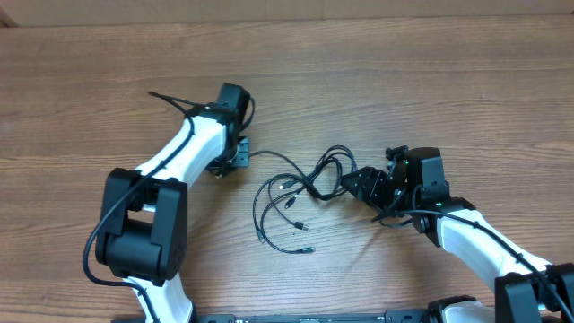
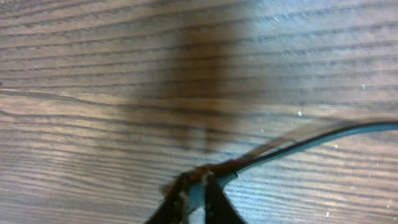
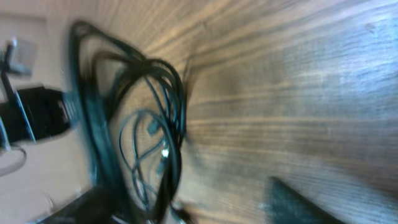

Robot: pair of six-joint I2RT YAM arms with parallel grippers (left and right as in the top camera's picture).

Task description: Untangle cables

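We can see the plug ends (image 1: 291, 205) of the thin black cables (image 1: 311, 182) from overhead, but blur smears them in the right wrist view, and the picture's edge crops the left gripper (image 2: 198, 190).

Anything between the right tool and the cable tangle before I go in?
Nothing visible. The right tool sits at the right edge of the cables, with only bare table around. The left tool pinches one strand on the far side.
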